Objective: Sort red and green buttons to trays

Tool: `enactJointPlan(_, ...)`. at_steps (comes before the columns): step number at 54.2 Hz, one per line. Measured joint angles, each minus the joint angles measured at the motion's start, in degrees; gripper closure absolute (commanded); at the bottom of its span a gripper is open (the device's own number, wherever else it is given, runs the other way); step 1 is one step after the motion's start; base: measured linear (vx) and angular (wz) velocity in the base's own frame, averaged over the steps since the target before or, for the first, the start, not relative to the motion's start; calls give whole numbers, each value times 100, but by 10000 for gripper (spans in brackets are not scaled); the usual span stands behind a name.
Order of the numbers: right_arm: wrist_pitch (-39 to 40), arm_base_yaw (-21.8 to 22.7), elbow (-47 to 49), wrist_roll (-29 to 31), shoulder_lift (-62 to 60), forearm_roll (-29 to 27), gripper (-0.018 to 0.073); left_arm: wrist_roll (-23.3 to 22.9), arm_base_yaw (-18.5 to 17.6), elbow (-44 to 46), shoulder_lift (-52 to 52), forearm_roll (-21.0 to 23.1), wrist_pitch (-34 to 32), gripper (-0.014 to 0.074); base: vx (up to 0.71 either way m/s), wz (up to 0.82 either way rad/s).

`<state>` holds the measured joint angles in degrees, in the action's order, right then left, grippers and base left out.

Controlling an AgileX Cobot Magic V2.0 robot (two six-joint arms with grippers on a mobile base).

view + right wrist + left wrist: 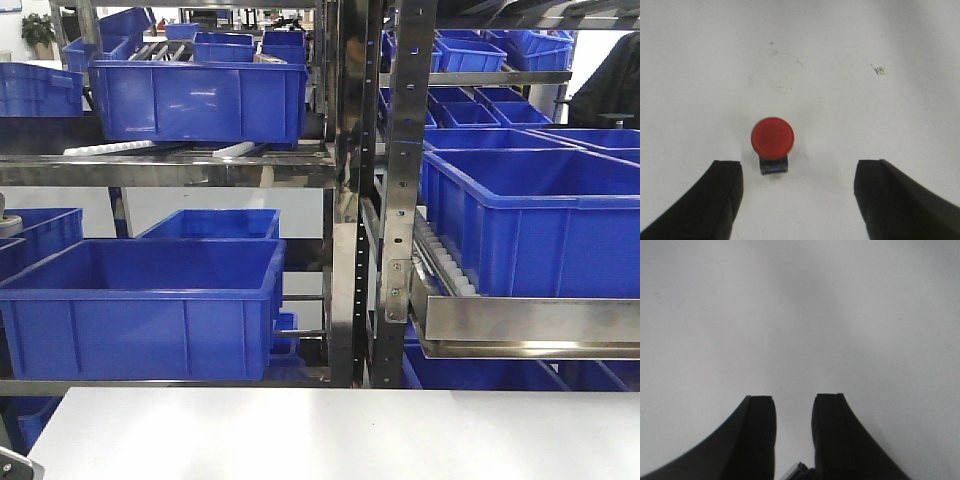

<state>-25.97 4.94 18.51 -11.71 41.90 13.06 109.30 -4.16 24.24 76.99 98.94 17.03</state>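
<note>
In the right wrist view a red button (772,138) with a round red cap on a dark switch body stands on the white table. My right gripper (799,169) hangs over it, open wide, the button just ahead of the gap and nearer the left finger (722,192). In the left wrist view my left gripper (794,399) is open with a narrow gap and nothing between its dark fingers, only plain white table below. The green button and the trays are out of view. Neither gripper shows in the front view.
The front view shows the white table (340,435) at the bottom and behind it a steel rack (345,200) loaded with several deep blue crates (145,305). A small printed mark (879,69) lies on the table beyond the red button.
</note>
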Motion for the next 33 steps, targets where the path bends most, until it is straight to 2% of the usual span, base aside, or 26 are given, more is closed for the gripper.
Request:
enactJointPlan(8,702,0,0,6,931,-67,-17,0,0,0,-47,0,-44,596,0,0)
enactJointPlan(19,1562,0,6,36,2152,197,-17,0,0,0,-47,-14,-44,596,0,0)
enactJointPlan(33,2047,0,24,36,2749,260,-17,0,0,0,-47,-14,-44,596,0,0)
